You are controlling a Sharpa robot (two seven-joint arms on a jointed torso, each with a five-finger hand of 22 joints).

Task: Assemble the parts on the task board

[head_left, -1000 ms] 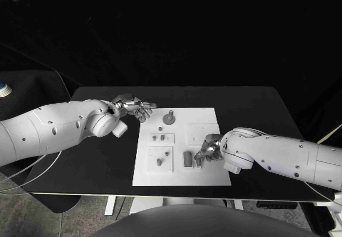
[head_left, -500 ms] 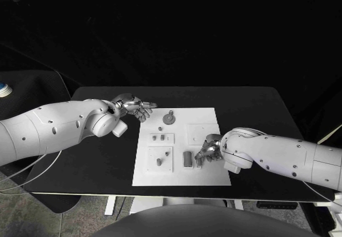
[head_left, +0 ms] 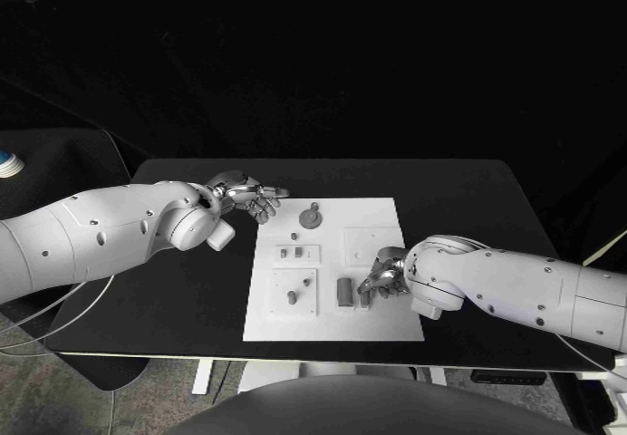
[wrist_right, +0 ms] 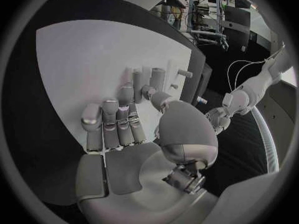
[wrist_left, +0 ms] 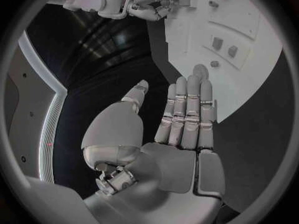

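The white task board (head_left: 334, 317) lies mid-table with several small grey parts on it: a round tabbed piece (head_left: 310, 217), short pegs (head_left: 308, 282) and a taller grey block (head_left: 343, 290). My right hand (head_left: 381, 272) hovers over the board's right half, just beside the block, fingers curled down. In the right wrist view the right hand (wrist_right: 124, 129) has its thumb and fingertips (wrist_right: 149, 92) meeting close to the grey block (wrist_right: 157, 78); whether they pinch anything is unclear. My left hand (head_left: 248, 198) hovers off the board's far left corner, fingers straight, thumb apart, holding nothing (wrist_left: 184, 119).
Two raised white squares (head_left: 366, 243) sit on the board, one with small pieces (head_left: 293, 253). Bare black table (head_left: 196, 290) surrounds the board. The left wrist view shows the board (wrist_left: 249, 59) and my right hand (wrist_left: 146, 7) beyond the fingers.
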